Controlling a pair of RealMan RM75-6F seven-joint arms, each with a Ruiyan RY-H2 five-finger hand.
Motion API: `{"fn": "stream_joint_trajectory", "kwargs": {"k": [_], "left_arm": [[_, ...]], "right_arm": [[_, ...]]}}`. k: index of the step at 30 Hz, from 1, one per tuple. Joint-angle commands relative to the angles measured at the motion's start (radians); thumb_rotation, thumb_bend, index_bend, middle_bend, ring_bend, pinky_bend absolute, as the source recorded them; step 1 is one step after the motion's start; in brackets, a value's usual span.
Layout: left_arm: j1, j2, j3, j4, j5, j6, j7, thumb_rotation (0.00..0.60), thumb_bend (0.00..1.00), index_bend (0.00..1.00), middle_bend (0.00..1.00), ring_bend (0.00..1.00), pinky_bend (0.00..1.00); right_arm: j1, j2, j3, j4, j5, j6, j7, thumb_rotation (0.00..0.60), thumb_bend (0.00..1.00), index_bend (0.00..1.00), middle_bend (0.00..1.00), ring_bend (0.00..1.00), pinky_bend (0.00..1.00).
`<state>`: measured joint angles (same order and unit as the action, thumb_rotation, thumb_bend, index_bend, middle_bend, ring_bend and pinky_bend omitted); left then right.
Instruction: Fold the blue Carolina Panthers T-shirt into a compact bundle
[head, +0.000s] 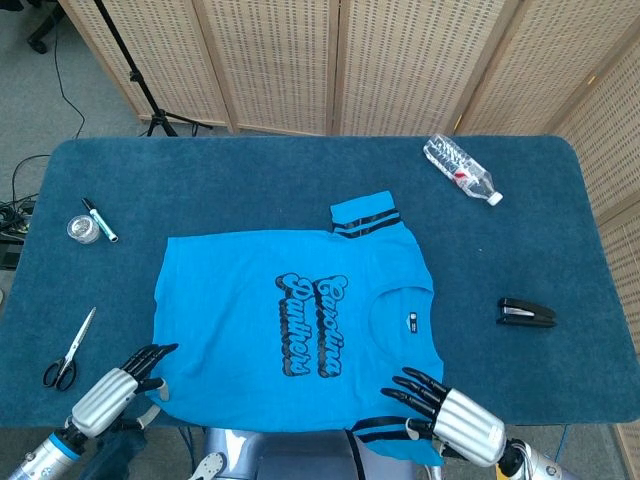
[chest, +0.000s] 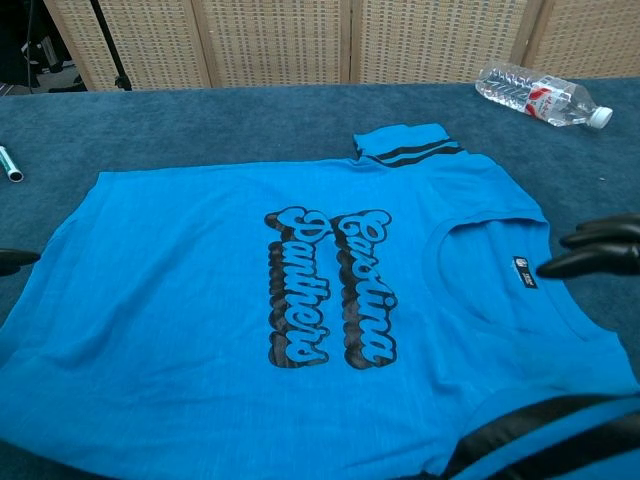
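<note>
**A:** so what's on the worktop (head: 250, 160) right now? counting everything.

**B:** one T-shirt (head: 250, 310), spread flat with the print up, sitting mid-worktop toward the near edge. Everything else I'll place off the shirt. One water bottle (head: 461, 169) lying on its side, well beyond the shirt's collar side toward the far right. One black stapler (head: 526, 313) off to the right of the collar, apart from it. To the left: one pair of scissors (head: 68, 352) near the hem side, then one marker (head: 99, 219) and one small round tin (head: 83, 229) just beside each other further back.

**A:** sleeves?

**B:** two striped ones. Far sleeve (head: 365, 215) lies flat past the shirt's far edge. Near sleeve (head: 385, 432) is bunched at the near edge, right by the right hand.

**A:** and the hands?

**B:** two. left hand (head: 125, 383) sits at the shirt's near-left corner, fingers apart, tips at the hem; can't tell if any cloth is pinched. right hand (head: 440, 407) is at the near-right corner by the collar, fingers spread over the fabric, the near sleeve pinched between thumb and index finger.
</note>
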<state>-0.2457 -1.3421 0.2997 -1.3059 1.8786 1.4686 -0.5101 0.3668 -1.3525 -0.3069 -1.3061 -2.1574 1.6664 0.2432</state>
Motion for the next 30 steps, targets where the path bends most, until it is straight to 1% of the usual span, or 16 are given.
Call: {"fn": "stream_joint_trajectory", "kwargs": {"k": [1,7,12,16,17,19,20,25,28,30], "left_arm": [[-0.024,0.022,-0.041,-0.044,-0.033,-0.02,0.028,0.6,0.61,0.8,0.0,0.0,0.0],[-0.07,0.067,-0.109,-0.154,-0.119,-0.105,0.122,0.6,0.61,0.8,0.0,0.0,0.0],[-0.106,0.096,-0.174,-0.233,-0.211,-0.179,0.214,0.6,0.61,0.8,0.0,0.0,0.0],[-0.144,0.117,-0.25,-0.296,-0.314,-0.244,0.306,0.6,0.61,0.81,0.0,0.0,0.0],[-0.148,0.118,-0.258,-0.303,-0.328,-0.252,0.319,0.6,0.61,0.81,0.0,0.0,0.0],[-0.164,0.118,-0.297,-0.32,-0.385,-0.277,0.368,0.6,0.6,0.81,0.0,0.0,0.0],[-0.168,0.117,-0.304,-0.323,-0.398,-0.284,0.379,0.6,0.6,0.81,0.0,0.0,0.0],[-0.206,0.102,-0.371,-0.33,-0.513,-0.343,0.453,0.6,0.6,0.81,0.0,0.0,0.0],[-0.239,0.081,-0.411,-0.314,-0.606,-0.393,0.519,0.6,0.6,0.81,0.0,0.0,0.0],[-0.255,0.064,-0.43,-0.3,-0.654,-0.412,0.551,0.6,0.6,0.81,0.0,0.0,0.0]], "right_arm": [[0.018,0.027,0.045,-0.035,0.062,-0.005,0.035,0.6,0.65,0.65,0.11,0.0,0.0],[0.068,0.076,0.108,-0.117,0.165,-0.08,0.104,0.6,0.65,0.65,0.11,0.0,0.0],[0.114,0.112,0.165,-0.186,0.264,-0.168,0.162,0.6,0.65,0.65,0.11,0.0,0.0],[0.171,0.138,0.238,-0.241,0.365,-0.264,0.205,0.6,0.65,0.65,0.11,0.0,0.0],[0.178,0.14,0.245,-0.245,0.376,-0.276,0.209,0.6,0.65,0.65,0.11,0.0,0.0],[0.205,0.143,0.286,-0.252,0.429,-0.323,0.224,0.6,0.64,0.65,0.11,0.0,0.0],[0.211,0.143,0.294,-0.253,0.44,-0.334,0.226,0.6,0.64,0.65,0.11,0.0,0.0],[0.267,0.138,0.379,-0.234,0.547,-0.427,0.247,0.6,0.65,0.65,0.11,0.0,0.0],[0.307,0.129,0.417,-0.205,0.602,-0.501,0.261,0.6,0.64,0.65,0.11,0.0,0.0],[0.33,0.115,0.431,-0.182,0.629,-0.547,0.265,0.6,0.64,0.65,0.11,0.0,0.0]]}}
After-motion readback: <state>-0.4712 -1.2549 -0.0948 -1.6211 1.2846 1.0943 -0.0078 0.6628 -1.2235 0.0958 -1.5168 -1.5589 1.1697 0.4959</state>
